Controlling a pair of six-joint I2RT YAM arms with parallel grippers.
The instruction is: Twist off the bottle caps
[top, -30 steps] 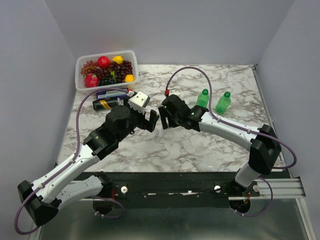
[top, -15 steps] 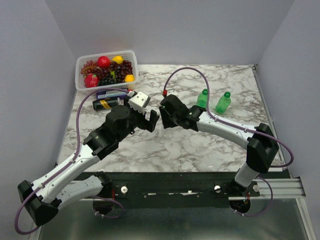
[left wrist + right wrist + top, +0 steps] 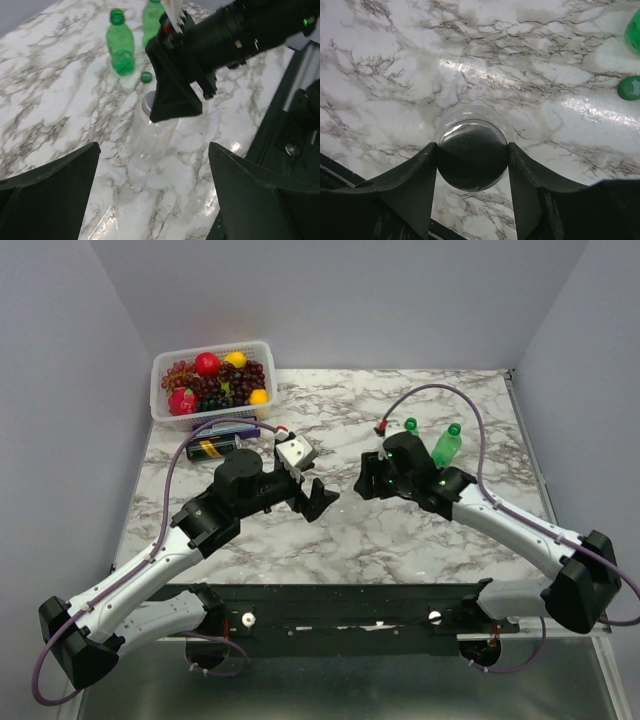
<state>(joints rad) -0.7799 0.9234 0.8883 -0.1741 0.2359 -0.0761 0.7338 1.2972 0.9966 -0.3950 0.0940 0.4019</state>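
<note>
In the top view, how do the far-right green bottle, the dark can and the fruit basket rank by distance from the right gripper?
1. green bottle, just right of the right gripper.
2. dark can, far to its left.
3. fruit basket, back-left corner.

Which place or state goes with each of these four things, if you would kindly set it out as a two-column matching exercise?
Things:
1. silvery-grey round screw cap
2. small dark green round cap
3. left gripper
4. white plastic mesh basket

Places or states:
A. open, holding nothing
B. lying loose on the marble table
C. holding fruit at the table's far left corner
D. between the fingers of the right gripper, atop the squat clear plastic bottle

Pairs: 1-D, 2-B, 3-A, 4-C
</note>
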